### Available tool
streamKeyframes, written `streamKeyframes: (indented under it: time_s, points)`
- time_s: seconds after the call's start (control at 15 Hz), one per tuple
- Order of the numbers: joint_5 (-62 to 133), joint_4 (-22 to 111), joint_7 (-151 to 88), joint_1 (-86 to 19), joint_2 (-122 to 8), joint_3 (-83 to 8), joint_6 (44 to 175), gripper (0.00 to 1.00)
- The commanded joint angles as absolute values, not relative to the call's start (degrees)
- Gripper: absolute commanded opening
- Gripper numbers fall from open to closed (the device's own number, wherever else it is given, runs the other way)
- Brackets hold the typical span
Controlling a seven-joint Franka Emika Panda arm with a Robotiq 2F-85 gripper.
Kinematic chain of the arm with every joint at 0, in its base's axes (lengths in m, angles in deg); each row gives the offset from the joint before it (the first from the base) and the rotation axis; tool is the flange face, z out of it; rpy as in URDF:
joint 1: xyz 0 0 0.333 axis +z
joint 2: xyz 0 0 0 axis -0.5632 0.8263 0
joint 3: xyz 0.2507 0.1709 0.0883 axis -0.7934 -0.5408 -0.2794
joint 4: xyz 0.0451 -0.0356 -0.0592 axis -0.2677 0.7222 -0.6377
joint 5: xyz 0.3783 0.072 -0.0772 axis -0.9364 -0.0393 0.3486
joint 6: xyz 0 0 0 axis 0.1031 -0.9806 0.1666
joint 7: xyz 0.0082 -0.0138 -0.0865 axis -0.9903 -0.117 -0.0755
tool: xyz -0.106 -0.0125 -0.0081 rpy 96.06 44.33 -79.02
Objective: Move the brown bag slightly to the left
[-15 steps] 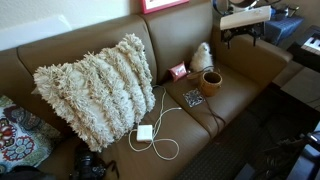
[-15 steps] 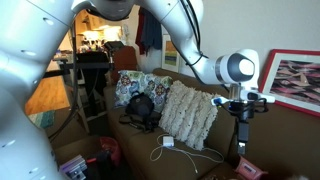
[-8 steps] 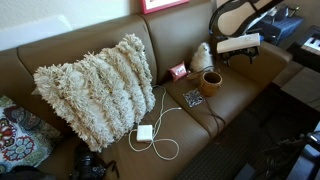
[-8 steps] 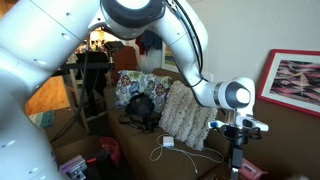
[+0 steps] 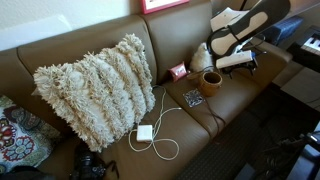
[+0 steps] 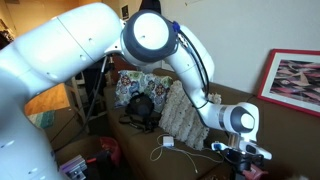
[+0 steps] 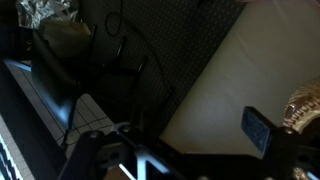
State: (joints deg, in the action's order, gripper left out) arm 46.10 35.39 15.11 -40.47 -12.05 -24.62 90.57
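Observation:
The brown bag (image 5: pixel 211 82), a small orange-brown round cup shape with a dark top opening, stands on the right seat cushion of the brown sofa (image 5: pixel 120 60). My gripper (image 5: pixel 238 63) hangs just to the right of the bag and slightly above it, not touching it. It also shows low over the sofa in an exterior view (image 6: pixel 240 152), where the bag is hidden. In the dark wrist view one finger pad (image 7: pixel 257 130) stands far to the right over bare cushion, with nothing between the jaws, so the gripper looks open and empty.
A cream fluffy cone-shaped lump (image 5: pixel 202 57) stands right behind the bag. A small flat dark patterned square (image 5: pixel 193 98) lies in front of it. A small red object (image 5: pixel 178 71), a white charger with cable (image 5: pixel 145 132) and a big shaggy pillow (image 5: pixel 98 90) lie to the left.
My arm has come down from the upper right, and the gripper now sits close beside the bag. The bag and the other things have not moved.

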Motion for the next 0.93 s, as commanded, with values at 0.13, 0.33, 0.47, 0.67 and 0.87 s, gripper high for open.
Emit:
streamKeyframes:
  time_s: [0.13, 0.33, 0.47, 0.67, 0.87]
  points:
    - [41.43, 21.05, 10.36, -42.42, -7.9, -25.7, 87.95, 1.0]
    - [40.5, 16.05, 8.26, -42.16, -8.01, -26.04, 88.77, 1.0]
    - [40.03, 12.97, 7.2, -42.52, -6.96, -26.26, 88.17, 1.0]
    - [39.81, 11.55, 6.89, -42.85, -5.6, -26.07, 87.41, 1.0]
    - [39.84, 13.32, 7.64, -42.69, -4.86, -25.96, 88.8, 1.0]
